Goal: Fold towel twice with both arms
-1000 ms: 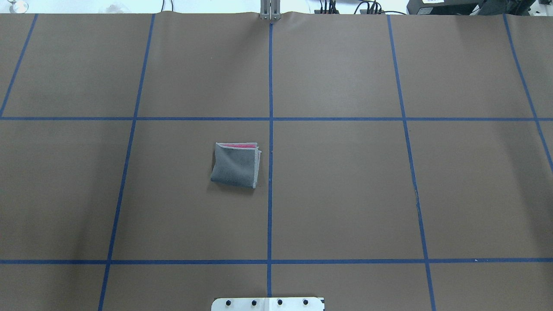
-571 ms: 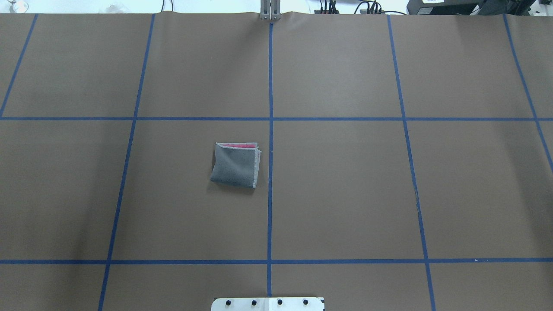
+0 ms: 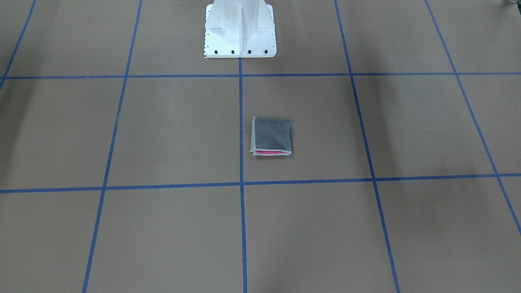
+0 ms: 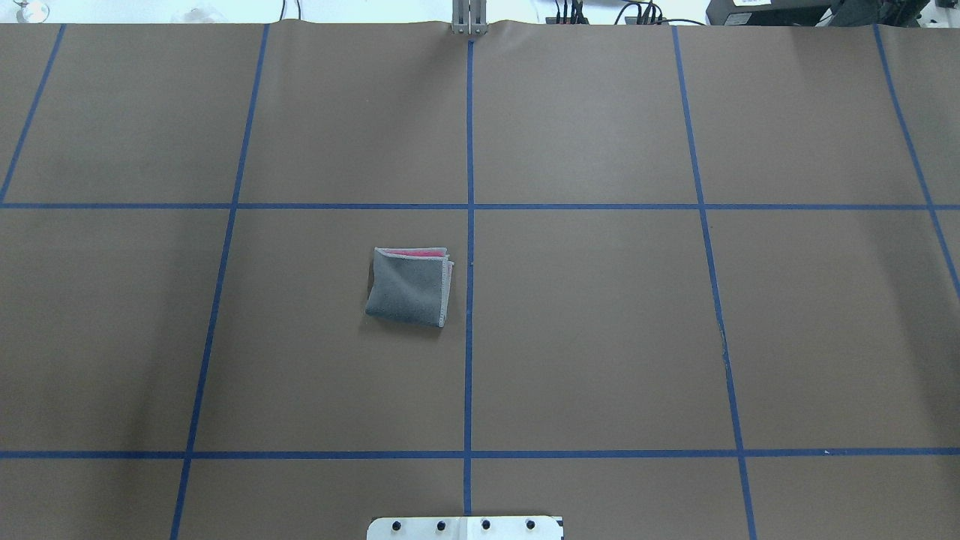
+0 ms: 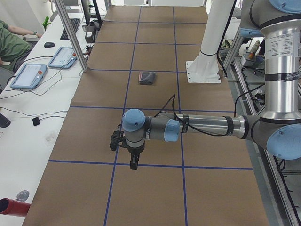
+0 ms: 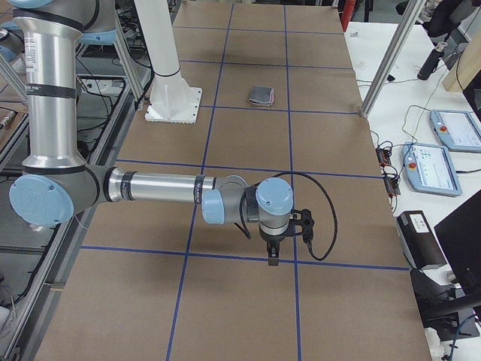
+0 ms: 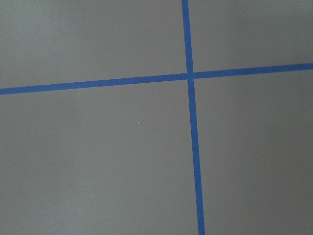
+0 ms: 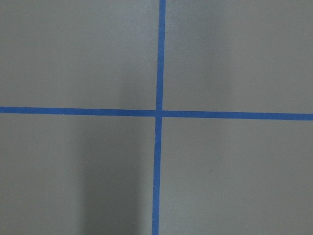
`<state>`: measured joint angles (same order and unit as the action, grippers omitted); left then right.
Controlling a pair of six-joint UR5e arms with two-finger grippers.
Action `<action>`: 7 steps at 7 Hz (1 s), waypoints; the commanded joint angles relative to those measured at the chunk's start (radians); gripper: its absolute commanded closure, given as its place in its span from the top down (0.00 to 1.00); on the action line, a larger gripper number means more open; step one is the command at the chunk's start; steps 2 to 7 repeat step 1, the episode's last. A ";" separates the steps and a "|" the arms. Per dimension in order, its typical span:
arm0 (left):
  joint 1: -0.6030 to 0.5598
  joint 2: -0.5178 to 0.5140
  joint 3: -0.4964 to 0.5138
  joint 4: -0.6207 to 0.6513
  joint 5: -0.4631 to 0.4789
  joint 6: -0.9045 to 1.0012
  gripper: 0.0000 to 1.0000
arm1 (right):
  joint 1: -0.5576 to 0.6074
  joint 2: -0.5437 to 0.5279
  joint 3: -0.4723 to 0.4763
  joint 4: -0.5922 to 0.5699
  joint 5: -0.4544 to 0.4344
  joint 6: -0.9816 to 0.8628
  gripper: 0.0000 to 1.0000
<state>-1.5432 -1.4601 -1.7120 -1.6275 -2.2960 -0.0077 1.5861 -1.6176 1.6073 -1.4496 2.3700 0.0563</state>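
Towel [image 4: 409, 289] lies folded, grey up; cannot tell whether left fingers [image 5: 133, 163] or right fingers [image 6: 273, 256] are spread.

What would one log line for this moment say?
towel: folded, grey up, pink edge showing | left arm: apart from towel | right arm: apart from towel

the towel [image 4: 409, 291] shows dark grey with a pale stitched border (a pink sliver at one edge). the desk [image 4: 600, 337] is brown, gridded with blue tape [image 4: 470, 150]. white pedestal [image 3: 240, 28]; left arm [image 5: 207, 125] and right arm [image 6: 158, 186] silver, light-blue joint caps [image 5: 133, 120].
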 commanded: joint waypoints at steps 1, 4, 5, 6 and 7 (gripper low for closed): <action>0.000 0.001 0.000 0.000 0.000 0.000 1.00 | 0.000 -0.001 0.002 0.000 0.000 0.004 1.00; 0.000 0.001 0.000 0.000 0.000 0.000 1.00 | 0.000 -0.001 0.002 0.000 0.000 0.004 1.00; 0.000 0.001 0.000 0.000 0.000 0.000 1.00 | 0.000 -0.001 0.002 0.000 0.000 0.004 1.00; 0.000 0.001 0.000 0.000 0.000 0.000 1.00 | 0.000 -0.001 0.002 0.000 0.000 0.004 1.00; 0.000 0.001 0.000 0.000 0.000 0.000 1.00 | 0.000 -0.001 0.002 0.000 0.000 0.004 1.00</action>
